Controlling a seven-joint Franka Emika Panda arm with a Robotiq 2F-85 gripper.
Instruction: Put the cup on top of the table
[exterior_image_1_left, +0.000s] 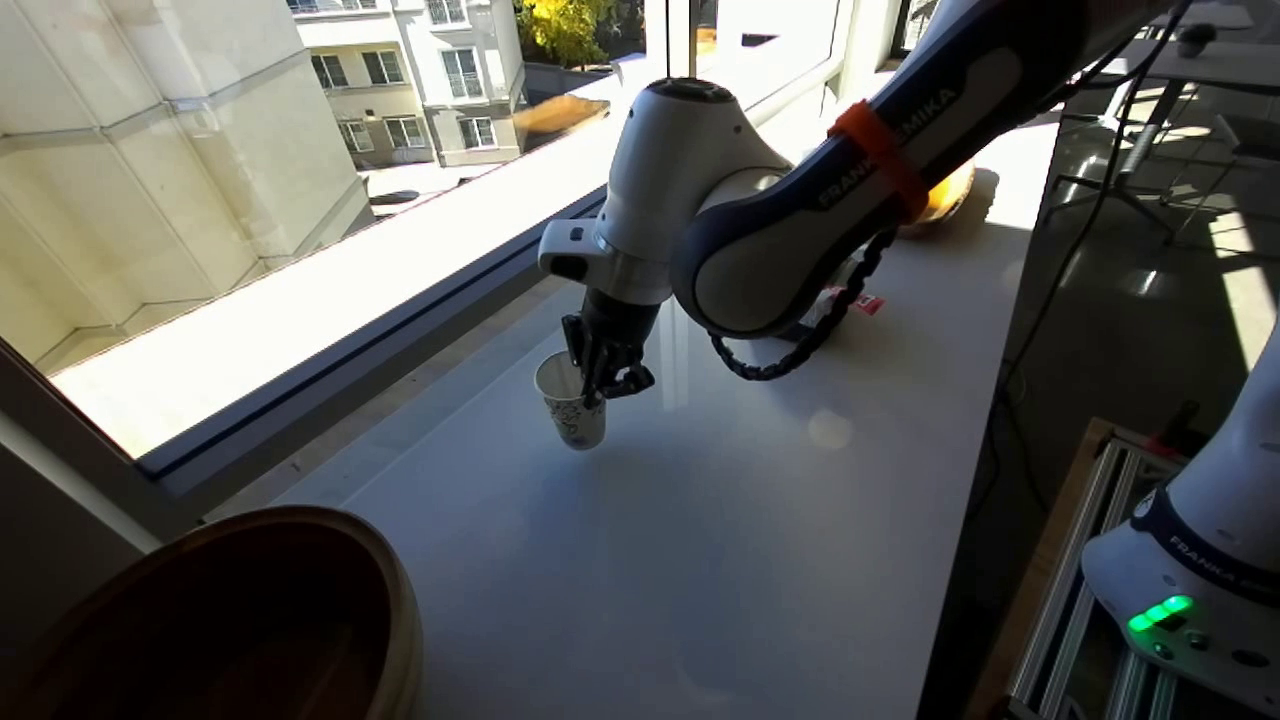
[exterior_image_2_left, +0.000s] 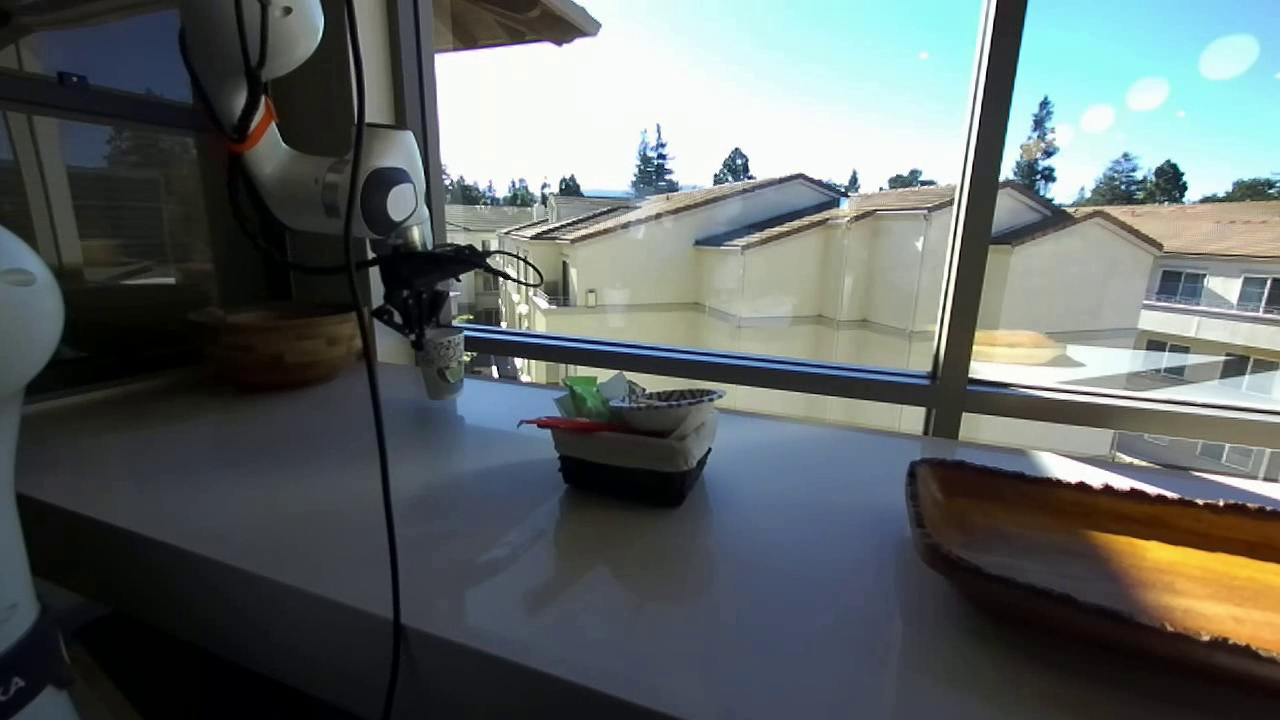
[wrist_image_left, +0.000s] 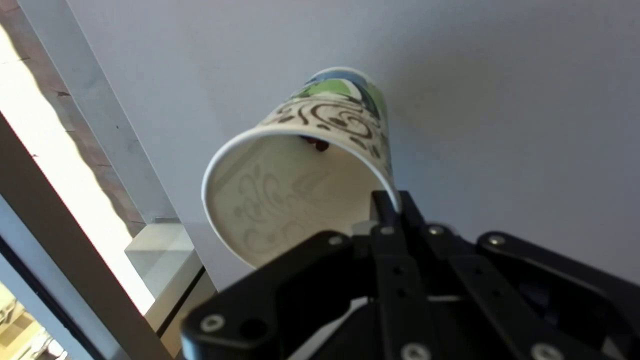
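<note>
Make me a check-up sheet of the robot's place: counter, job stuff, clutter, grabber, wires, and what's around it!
Surface: light-grey countertop, smooth, shadows on it.
Job's things: patterned cup, dark-red spot inside; can't tell whether its base touches the countertop.
Clutter: black-and-white basket holding a green packet and a white bowl; round wooden bowl; long wooden tray.
Grippers: gripper shut on the cup's rim, one finger inside, one outside.
Cables: in an exterior view, black cable hanging in front of the countertop.
Surroundings: window frame beside the countertop, pale buildings outside.

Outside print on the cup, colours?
Cup: dark brown swirls on off-white, green and blue toward the base. Shows best in the wrist view.
</note>
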